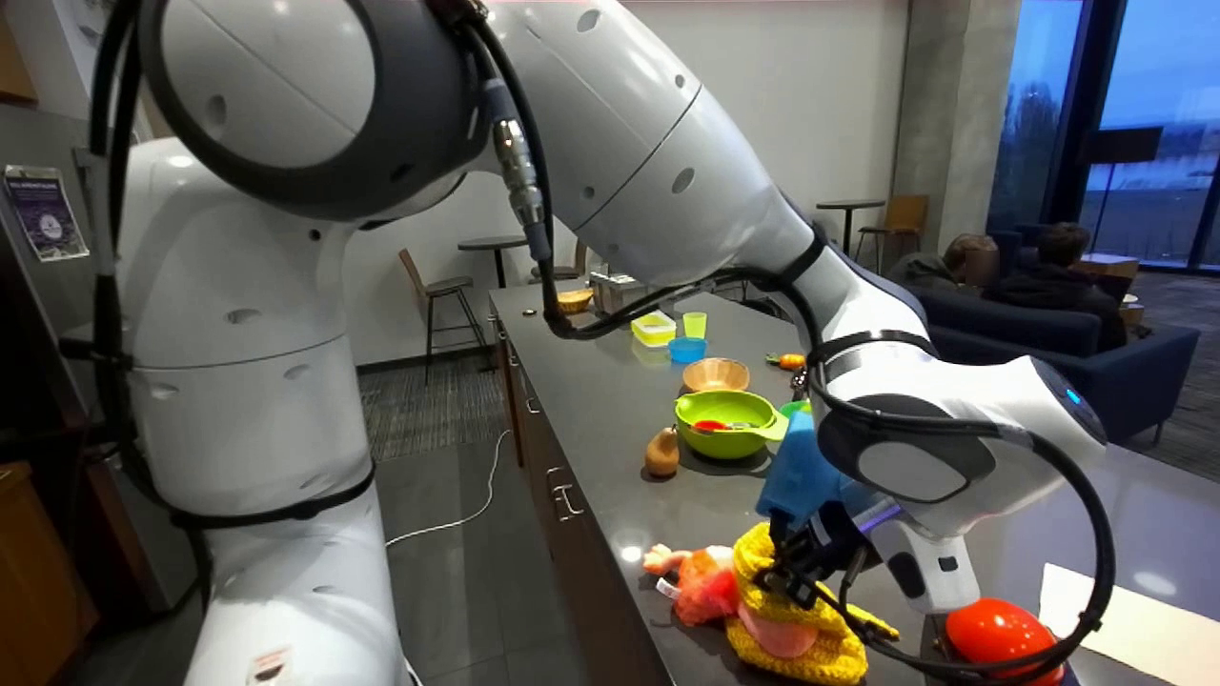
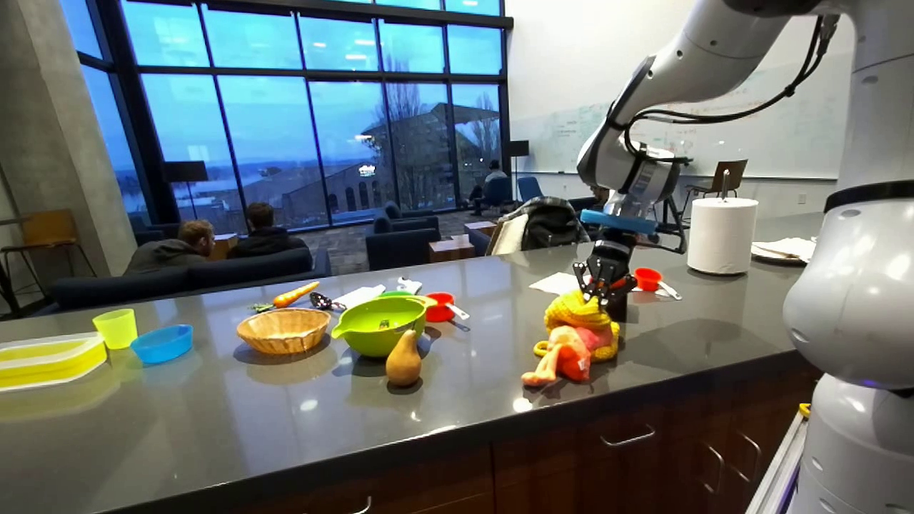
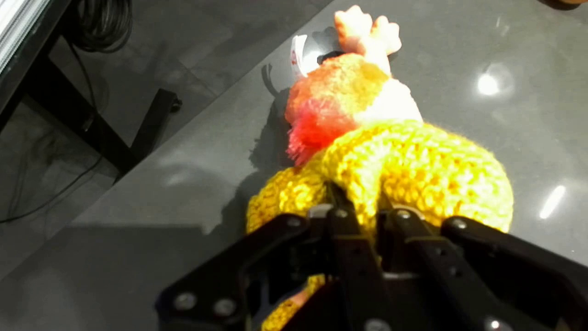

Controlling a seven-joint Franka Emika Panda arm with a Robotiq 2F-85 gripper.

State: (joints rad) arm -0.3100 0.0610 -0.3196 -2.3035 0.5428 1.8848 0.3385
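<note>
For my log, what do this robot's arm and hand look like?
The Panda arm is glossy white with dark joint rings and strapped-on black cables with a silver connector. A blue piece sits near the black, jointed hand, which has silvery screws.

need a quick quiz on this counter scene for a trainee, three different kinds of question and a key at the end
1. In the wrist view, what is the claw gripping?
2. True or false: the pear stands upright on the counter.
3. Fill in the blank: in an exterior view, the wicker basket stands between a blue bowl and a ____ bowl.

Key
1. A fold of the yellow knit.
2. True.
3. Green; the green bowl is the one beside the pear.
</note>
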